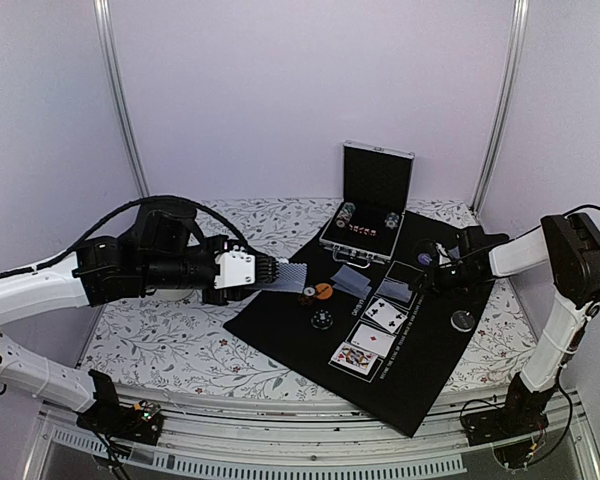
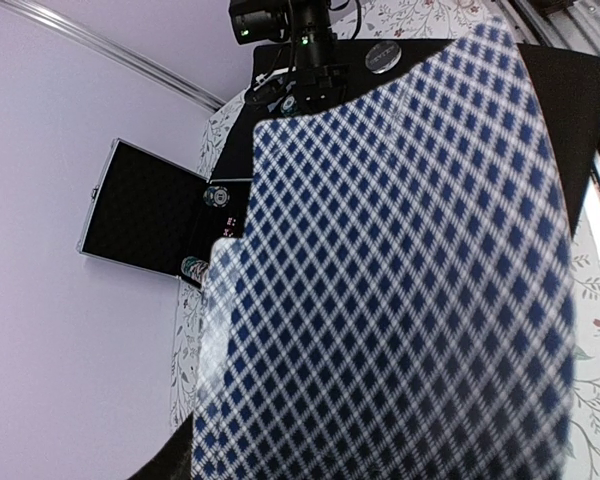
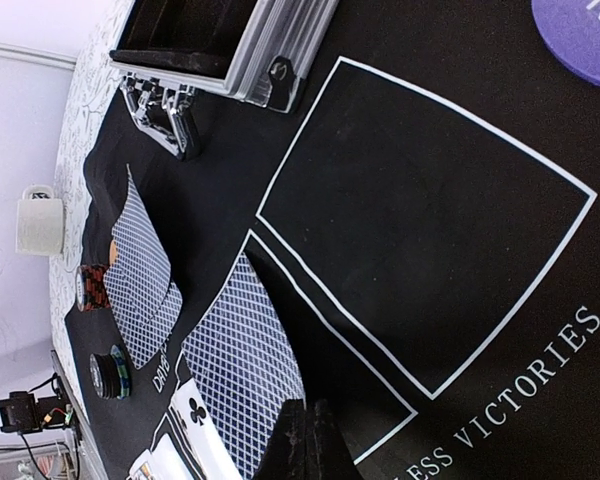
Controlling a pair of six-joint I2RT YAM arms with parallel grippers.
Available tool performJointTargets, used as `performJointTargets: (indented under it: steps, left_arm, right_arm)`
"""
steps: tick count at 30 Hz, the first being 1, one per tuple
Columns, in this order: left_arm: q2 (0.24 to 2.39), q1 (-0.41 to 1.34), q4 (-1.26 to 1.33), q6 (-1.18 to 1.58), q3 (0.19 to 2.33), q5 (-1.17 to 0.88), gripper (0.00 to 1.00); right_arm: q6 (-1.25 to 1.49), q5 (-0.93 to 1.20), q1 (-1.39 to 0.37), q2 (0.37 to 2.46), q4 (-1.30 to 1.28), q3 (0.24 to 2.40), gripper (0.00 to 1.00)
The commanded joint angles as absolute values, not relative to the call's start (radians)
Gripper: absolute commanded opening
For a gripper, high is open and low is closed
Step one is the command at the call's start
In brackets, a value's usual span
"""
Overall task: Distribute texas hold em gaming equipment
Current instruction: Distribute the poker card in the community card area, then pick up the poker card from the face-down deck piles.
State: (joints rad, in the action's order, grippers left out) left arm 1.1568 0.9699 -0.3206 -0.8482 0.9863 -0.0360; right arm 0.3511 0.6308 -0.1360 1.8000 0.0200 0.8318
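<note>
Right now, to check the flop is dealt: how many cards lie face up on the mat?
3, in a line on the black mat: the clubs card farthest back, the red-suited card in the middle, the court card nearest the near edge. None looks hidden.

A bunch of cards (image 1: 288, 276) with blue checked backs (white lines crossing) was held flat in the air by the left gripper (image 1: 268, 272). Three face-up cards (image 1: 373, 340) lay in a row on the black mat (image 1: 280, 322). An orange disc (image 1: 323, 291) sat near a dark chip stack (image 1: 321, 319). A purple disc (image 3: 580, 25) lay farther back.
</note>
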Motion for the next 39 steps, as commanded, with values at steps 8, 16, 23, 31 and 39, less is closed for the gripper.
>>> performJointTargets:
  steps: [8, 16, 23, 31, 39]
  left_arm:
    - [1.141, 0.983, -0.323, -0.847, 0.983, -0.030, 0.45]
    - [1.145, 0.983, -0.320, -0.857, 0.988, -0.031, 0.45]
    - [1.152, 0.982, -0.311, -0.865, 0.992, -0.031, 0.45]
    - [1.169, 0.983, -0.304, -0.865, 1.006, -0.035, 0.45]
    - [1.164, 0.982, -0.307, -0.862, 1.003, -0.033, 0.45]
  right_arm:
    - [0.313, 0.587, -0.130, 1.797, -0.068, 0.882, 0.10]
    - [0.296, 0.484, -0.134, 1.680, -0.217, 0.916, 0.51]
    - [0.234, 0.431, -0.312, 1.444, -0.396, 1.102, 0.67]
    - [0.424, 0.754, -0.619, 1.377, -0.203, 1.236, 0.68]
    - [0.444, 0.735, -0.800, 1.463, -0.274, 1.330, 0.74]
